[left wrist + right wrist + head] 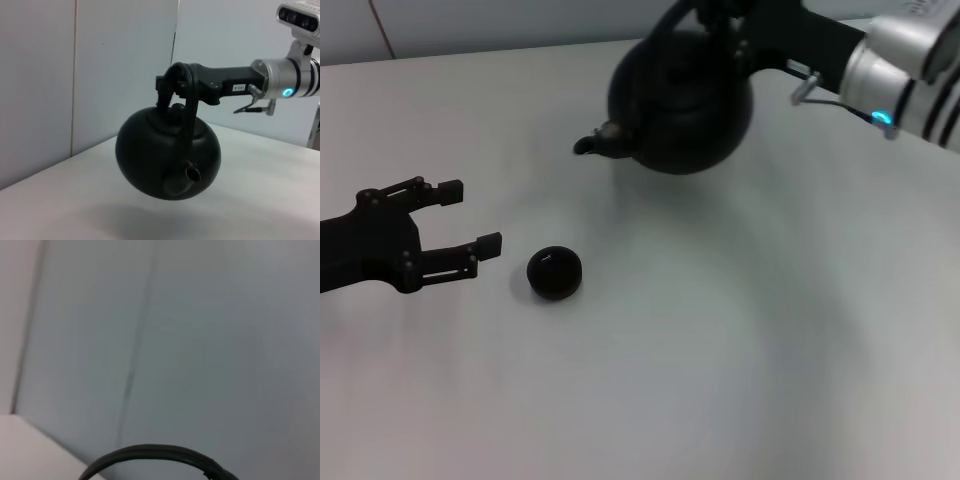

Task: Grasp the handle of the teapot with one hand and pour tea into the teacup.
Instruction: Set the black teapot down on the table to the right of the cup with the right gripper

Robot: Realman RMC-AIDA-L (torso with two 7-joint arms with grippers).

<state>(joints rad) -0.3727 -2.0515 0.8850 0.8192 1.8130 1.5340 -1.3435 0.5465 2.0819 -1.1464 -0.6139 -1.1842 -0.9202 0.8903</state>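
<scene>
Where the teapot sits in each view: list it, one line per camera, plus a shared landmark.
Head view: teapot top centre, held off the table, spout toward the robot's left.
Left wrist view: middle of the picture, hanging above the table, spout facing the camera.
Right wrist view: only an arc of the handle at the bottom edge.
Shared landmark: the handle, gripped by the right gripper.

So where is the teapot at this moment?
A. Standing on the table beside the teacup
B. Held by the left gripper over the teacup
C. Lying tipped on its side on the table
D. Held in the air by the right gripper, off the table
D: the left wrist view shows the teapot hanging from its handle in the right gripper, a shadow on the table beneath it.
</scene>
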